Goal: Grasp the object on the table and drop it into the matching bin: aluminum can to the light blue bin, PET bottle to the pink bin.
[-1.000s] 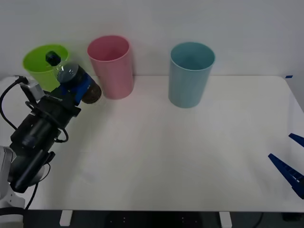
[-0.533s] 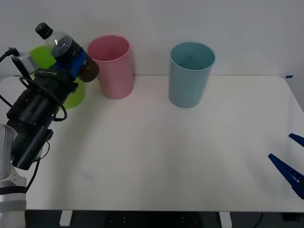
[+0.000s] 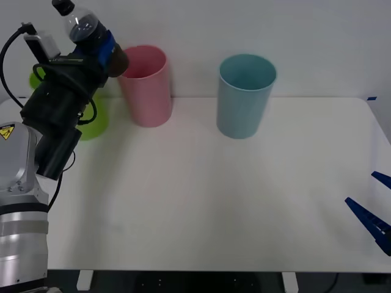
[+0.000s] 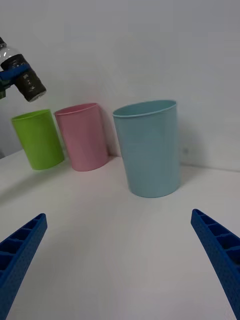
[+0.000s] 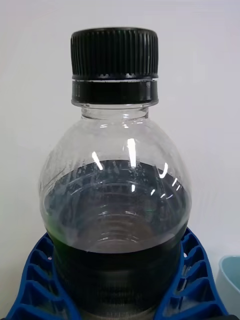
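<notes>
Ribbed blue left tool (image 3: 101, 49) around clear bottle (image 3: 85, 27)

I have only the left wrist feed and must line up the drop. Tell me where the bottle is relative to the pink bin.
Observer: The PET bottle, clamped in the left pincer, is tilted in the air, its base near the pink bin rim on that bin's left side, not over its mouth.
Operator: Name what stands on that side.
Observer: A lime green bin stands on the table left of the pink one, partly behind the arm.
Operator: Report the right arm.
Observer: The right pincer is open, raised over the table's right edge, far from all the bins.
</notes>
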`<move>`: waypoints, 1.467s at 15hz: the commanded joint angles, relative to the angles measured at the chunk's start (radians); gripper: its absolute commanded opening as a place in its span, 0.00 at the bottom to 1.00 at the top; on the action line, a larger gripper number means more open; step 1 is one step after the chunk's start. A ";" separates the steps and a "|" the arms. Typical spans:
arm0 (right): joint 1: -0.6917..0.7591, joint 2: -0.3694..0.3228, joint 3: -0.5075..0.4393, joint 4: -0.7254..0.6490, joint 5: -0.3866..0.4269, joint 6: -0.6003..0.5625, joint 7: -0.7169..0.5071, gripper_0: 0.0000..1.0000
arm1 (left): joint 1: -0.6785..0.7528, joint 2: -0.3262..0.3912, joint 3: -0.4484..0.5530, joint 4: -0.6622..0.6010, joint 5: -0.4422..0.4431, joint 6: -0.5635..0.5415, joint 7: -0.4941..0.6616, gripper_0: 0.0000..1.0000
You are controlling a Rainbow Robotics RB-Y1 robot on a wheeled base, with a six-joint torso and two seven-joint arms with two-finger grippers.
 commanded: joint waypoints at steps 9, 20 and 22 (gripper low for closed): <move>0.000 0.000 0.000 0.000 0.000 0.000 0.000 1.00 | -0.400 0.044 0.027 0.519 -0.198 0.106 -0.038 0.01; 0.000 0.000 0.000 0.000 0.000 0.000 0.000 1.00 | -0.518 0.044 0.010 0.674 -0.229 0.164 -0.061 0.05; 0.000 0.000 0.000 0.000 0.000 0.000 0.000 1.00 | -0.516 0.044 0.007 0.674 -0.223 0.164 -0.061 0.20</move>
